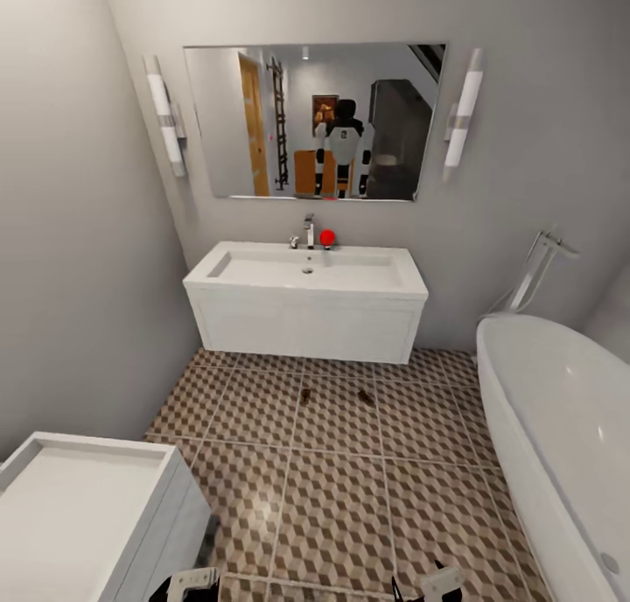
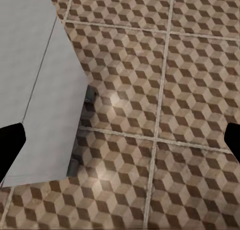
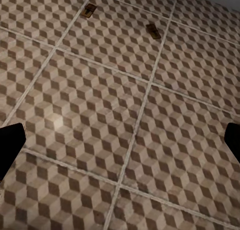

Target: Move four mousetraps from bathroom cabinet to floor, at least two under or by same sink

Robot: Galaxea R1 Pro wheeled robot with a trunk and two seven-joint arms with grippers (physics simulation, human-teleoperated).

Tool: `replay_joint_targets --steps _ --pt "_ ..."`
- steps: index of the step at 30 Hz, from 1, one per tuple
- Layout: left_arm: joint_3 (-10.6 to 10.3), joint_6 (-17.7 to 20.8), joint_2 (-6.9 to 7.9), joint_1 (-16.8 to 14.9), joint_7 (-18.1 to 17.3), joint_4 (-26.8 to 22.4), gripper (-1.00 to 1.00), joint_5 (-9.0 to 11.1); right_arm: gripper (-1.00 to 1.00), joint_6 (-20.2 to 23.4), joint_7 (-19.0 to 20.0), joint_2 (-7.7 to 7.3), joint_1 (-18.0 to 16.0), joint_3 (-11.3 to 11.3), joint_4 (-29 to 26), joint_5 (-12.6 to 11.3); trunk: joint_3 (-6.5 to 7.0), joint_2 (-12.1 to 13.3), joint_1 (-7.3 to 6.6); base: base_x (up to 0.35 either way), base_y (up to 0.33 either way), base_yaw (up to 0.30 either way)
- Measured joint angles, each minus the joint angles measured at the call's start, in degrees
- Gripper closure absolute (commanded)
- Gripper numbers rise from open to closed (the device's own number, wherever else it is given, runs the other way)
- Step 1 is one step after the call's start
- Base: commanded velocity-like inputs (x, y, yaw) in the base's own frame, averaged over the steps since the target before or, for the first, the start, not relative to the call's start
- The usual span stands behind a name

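Note:
Two mousetraps (image 1: 305,395) (image 1: 364,396) lie on the cube-patterned bathroom floor (image 1: 332,506), just in front of the white wall-hung bathroom sink (image 1: 306,309). The right wrist view shows the same two mousetraps (image 3: 90,10) (image 3: 153,31) far ahead of my right gripper (image 3: 120,142), which is open and empty over bare tiles. My left gripper (image 2: 120,145) is also open and empty, hanging over the floor beside a white drawer unit (image 2: 35,89). Both wrists show at the lower edge of the head view. The cabinet is out of direct view.
The white drawer unit (image 1: 79,514) stands at the lower left and a white bathtub (image 1: 560,427) runs along the right. A mirror (image 1: 315,121) above the sink reflects the robot. A small red object (image 1: 327,237) sits by the chrome tap (image 1: 308,231).

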Motion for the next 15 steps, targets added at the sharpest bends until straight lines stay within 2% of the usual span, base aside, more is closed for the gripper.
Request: replay_joint_targets --steps 10,15 --pt "0.0 0.0 0.02 0.0 0.0 0.0 -1.0 0.0 -1.0 0.0 0.0 0.0 0.0 0.0 0.0 0.0 0.0 0.0 -0.01 -0.035 -0.017 0.222" --pt "0.0 0.0 0.02 0.0 0.0 0.0 -1.0 0.0 -1.0 0.0 0.0 -0.07 0.0 0.1 0.0 0.1 0.0 0.0 -0.01 -0.001 -0.001 0.079"
